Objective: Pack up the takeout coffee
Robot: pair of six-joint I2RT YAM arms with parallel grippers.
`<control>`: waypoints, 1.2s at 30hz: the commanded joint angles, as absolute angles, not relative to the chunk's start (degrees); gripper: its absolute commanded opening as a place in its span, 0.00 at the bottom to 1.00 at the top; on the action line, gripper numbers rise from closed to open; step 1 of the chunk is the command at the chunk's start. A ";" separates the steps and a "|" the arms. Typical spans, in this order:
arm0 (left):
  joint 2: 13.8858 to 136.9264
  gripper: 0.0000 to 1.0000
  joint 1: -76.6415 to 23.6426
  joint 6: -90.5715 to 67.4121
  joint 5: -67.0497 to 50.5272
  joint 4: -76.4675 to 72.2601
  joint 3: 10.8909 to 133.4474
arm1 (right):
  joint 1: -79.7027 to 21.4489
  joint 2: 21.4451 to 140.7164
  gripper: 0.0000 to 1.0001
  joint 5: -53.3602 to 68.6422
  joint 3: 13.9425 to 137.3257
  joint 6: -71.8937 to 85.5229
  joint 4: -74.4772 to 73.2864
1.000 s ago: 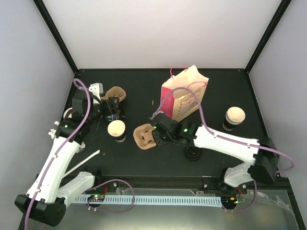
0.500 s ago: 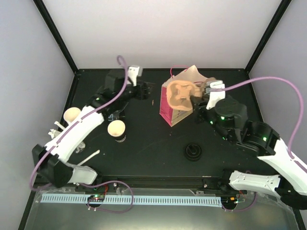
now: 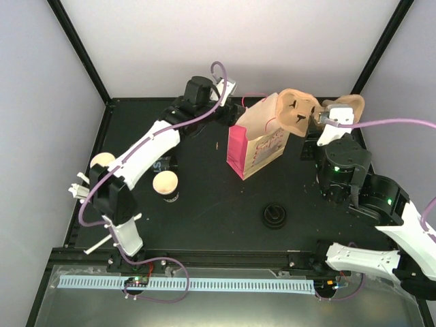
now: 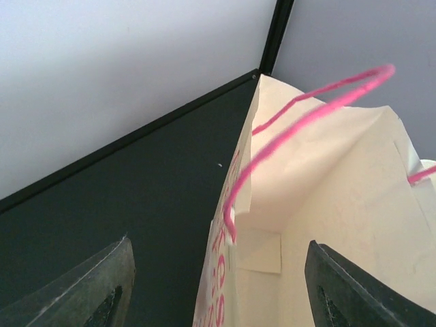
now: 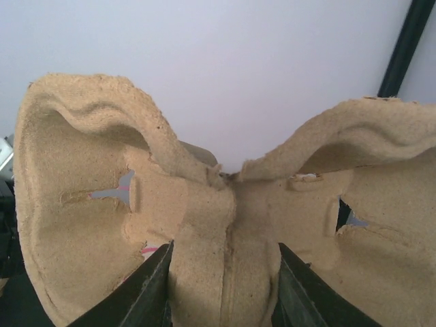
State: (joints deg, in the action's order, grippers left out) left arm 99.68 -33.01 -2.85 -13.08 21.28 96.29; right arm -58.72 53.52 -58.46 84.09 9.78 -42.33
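My right gripper (image 3: pixel 317 118) is shut on the middle ridge of the brown pulp two-cup tray (image 3: pixel 298 112) and holds it high, just right of the paper bag's top; both pockets are empty in the right wrist view (image 5: pixel 88 204). The paper bag (image 3: pixel 259 139) with pink print stands open at the back middle. My left gripper (image 3: pixel 227 112) is open at the bag's left rim, its jaws either side of the rim and pink handle (image 4: pixel 306 112). One coffee cup (image 3: pixel 165 184) stands front left, another (image 3: pixel 103 161) at the far left behind my left arm.
A small black round object (image 3: pixel 274 216) lies on the black table right of centre, near the front. A white strip (image 3: pixel 121 226) lies near the left arm's base. The enclosure's back wall stands just behind the bag.
My left gripper has moved right along the back to the bag's rim. My right gripper has carried the tray from over the bag to the right and back.
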 commanded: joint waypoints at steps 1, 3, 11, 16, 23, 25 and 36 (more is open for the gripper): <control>105.35 0.70 -32.98 1.30 -16.67 25.89 104.69 | -58.23 54.08 0.38 -65.71 85.03 3.71 -35.55; 107.78 0.67 -32.97 1.61 -17.48 28.24 107.68 | -57.30 55.06 0.38 -65.81 85.32 3.06 -34.83; 113.29 0.44 -33.05 2.54 -16.88 34.65 114.27 | -47.36 60.16 0.38 -55.23 88.56 6.90 -37.56; 114.23 0.39 -33.05 3.36 -18.56 38.91 116.94 | -39.00 65.87 0.38 -40.50 95.15 12.99 -44.87; 112.72 0.58 -33.03 4.30 -24.04 37.87 114.00 | -31.77 75.79 0.38 -31.39 102.64 16.31 -53.06; 112.87 0.52 -32.99 4.13 -23.85 37.53 113.80 | -31.73 77.63 0.38 -32.66 102.80 16.58 -54.01; 109.27 0.02 -33.00 7.24 -20.28 39.44 114.60 | -31.73 71.28 0.42 -20.82 86.67 3.70 -39.22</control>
